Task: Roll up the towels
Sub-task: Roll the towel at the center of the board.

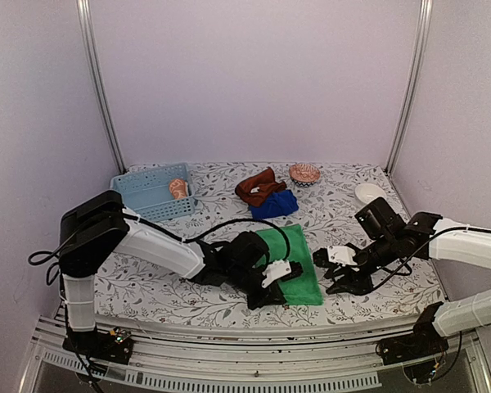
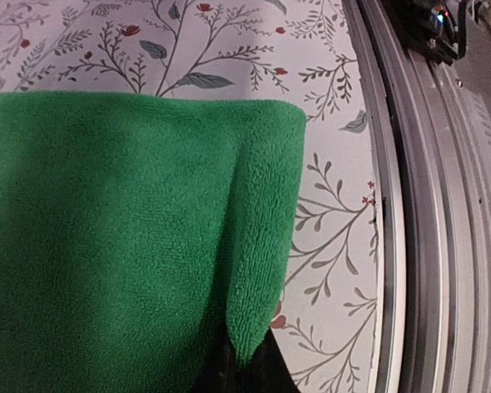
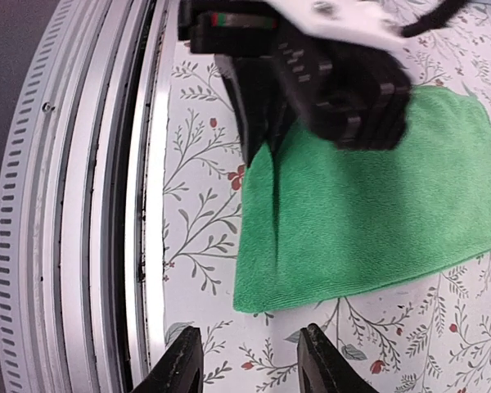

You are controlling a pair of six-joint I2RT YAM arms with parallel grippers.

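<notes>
Green towel (image 1: 301,255) lies flat on the floral surface (image 1: 180,304), near edge, between the two arms. Left claw (image 1: 280,277) is clamped together on the towel's near hem. The left wrist view shows the hem pulled up into a small ridge running into the fingers. Right claw (image 3: 252,360) has its fingers apart with nothing between them, hovering just off the towel's near right corner and not touching it.

Handling: light, limp terry. It won't hold shape and will bunch instead of sliding, though the nap should grip itself once a turn is started. Best hold is along the hem, both near corners, so the roll starts straight. A single mid-hem pinch will likely skew it.

Other towels: rust-brown towel (image 1: 258,187) is heaped against the blue towel (image 1: 278,205) at the back. The orange towel (image 1: 177,188) sits in the basket (image 1: 147,210), possibly already rolled, but it's too small to tell.

No brand, label or readable text anywhere.
</notes>
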